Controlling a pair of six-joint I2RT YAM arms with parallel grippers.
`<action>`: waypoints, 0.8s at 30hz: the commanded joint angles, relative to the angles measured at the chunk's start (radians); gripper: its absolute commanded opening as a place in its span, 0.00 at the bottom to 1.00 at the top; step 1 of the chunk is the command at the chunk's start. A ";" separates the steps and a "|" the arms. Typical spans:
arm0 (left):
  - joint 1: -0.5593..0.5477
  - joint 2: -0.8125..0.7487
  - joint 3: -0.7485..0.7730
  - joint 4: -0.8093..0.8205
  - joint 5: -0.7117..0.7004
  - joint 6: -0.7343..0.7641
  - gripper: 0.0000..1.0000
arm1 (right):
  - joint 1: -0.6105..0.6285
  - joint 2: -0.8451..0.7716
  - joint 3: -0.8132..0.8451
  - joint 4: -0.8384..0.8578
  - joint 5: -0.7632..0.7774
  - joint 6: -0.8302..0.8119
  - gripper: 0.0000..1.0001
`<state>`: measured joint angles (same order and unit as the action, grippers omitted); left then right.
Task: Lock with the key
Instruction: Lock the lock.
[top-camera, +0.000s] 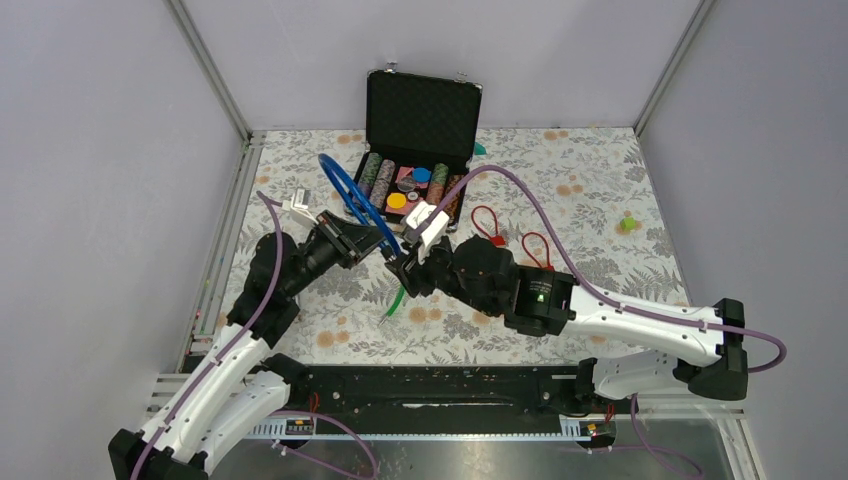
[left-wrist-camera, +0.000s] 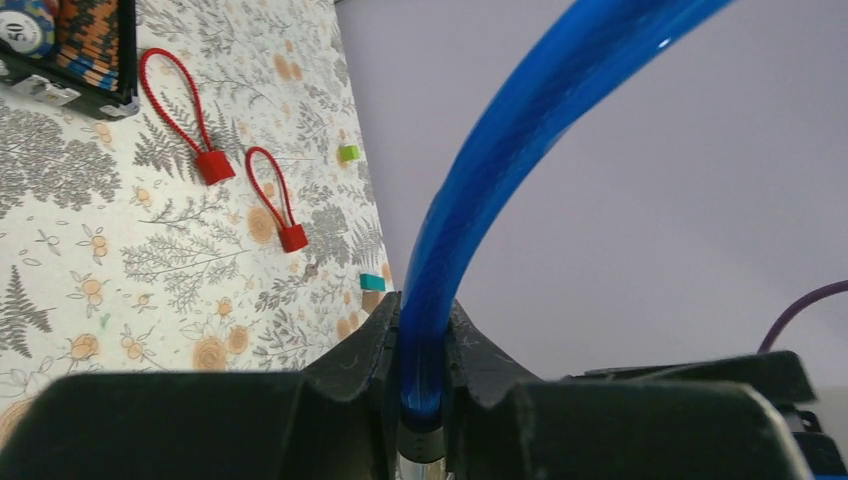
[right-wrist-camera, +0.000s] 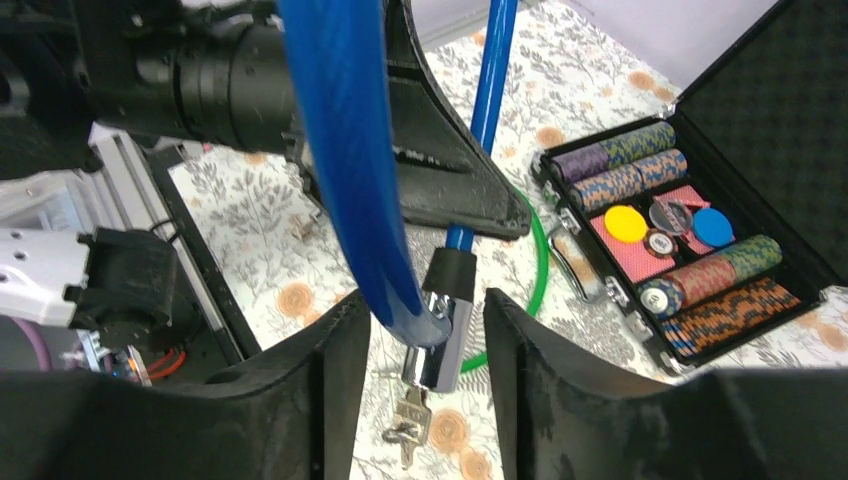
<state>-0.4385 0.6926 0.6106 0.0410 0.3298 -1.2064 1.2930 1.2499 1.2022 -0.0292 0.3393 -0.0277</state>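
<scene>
A blue cable lock (top-camera: 340, 185) loops up over the table. My left gripper (top-camera: 375, 240) is shut on the cable (left-wrist-camera: 480, 200) just above its black end collar, its jaws pressed on both sides (left-wrist-camera: 423, 350). In the right wrist view the chrome lock body (right-wrist-camera: 440, 345) hangs at the cable's end, with a key (right-wrist-camera: 410, 420) sticking out of its bottom and a second key hanging from it. My right gripper (right-wrist-camera: 427, 310) is open, its two fingers standing on either side of the lock body without gripping it; it also shows in the top view (top-camera: 405, 268).
An open black case (top-camera: 420, 110) of poker chips stands at the back centre. Two red loop seals (top-camera: 487, 222) (top-camera: 538, 250) lie right of it. A green ring cable (top-camera: 397, 300) lies on the flowered cloth below the grippers. Small green and teal bits lie at the far right.
</scene>
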 joint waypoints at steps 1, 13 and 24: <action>-0.004 -0.002 0.012 0.143 0.015 -0.045 0.00 | -0.004 -0.052 0.042 -0.104 -0.006 0.091 0.59; -0.003 0.025 0.057 0.146 -0.008 -0.056 0.00 | -0.003 -0.266 -0.162 -0.061 -0.013 0.309 0.89; -0.003 0.000 0.064 0.131 -0.007 -0.067 0.00 | -0.006 -0.178 -0.165 -0.013 0.044 0.361 0.65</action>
<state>-0.4404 0.7235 0.6147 0.0803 0.3313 -1.2404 1.2926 1.0183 0.9665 -0.0807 0.3370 0.3183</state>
